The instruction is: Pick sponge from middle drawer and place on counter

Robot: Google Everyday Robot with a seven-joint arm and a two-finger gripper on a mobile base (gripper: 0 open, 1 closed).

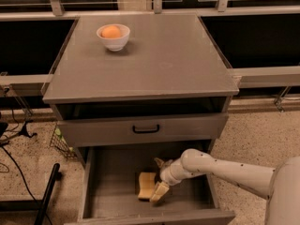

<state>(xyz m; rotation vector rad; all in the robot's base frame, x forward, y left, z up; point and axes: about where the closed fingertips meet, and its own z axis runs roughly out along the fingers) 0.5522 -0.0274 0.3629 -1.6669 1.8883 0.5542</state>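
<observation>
Low in the frame, the small pale-yellow foam sponge (146,183) lies mid-floor in the open wide grey middle drawer (108,182), apart from both side walls. The white arm's two-finger gripper (158,194) sits at the sponge's right edge; it is open and does not grip it.

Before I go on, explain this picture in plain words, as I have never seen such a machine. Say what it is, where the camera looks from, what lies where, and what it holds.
The pale jointed tube coming in from the lower right is a robot arm. Its tip is the gripper, a clamp for picking things up. The one camera looks down at the front of a grey cabinet. The gripper is inside the open middle drawer, right beside the yellow sponge. It is open and does not grip the sponge. On the counter, at the back left, stands a white bowl with an orange ball in it.
</observation>
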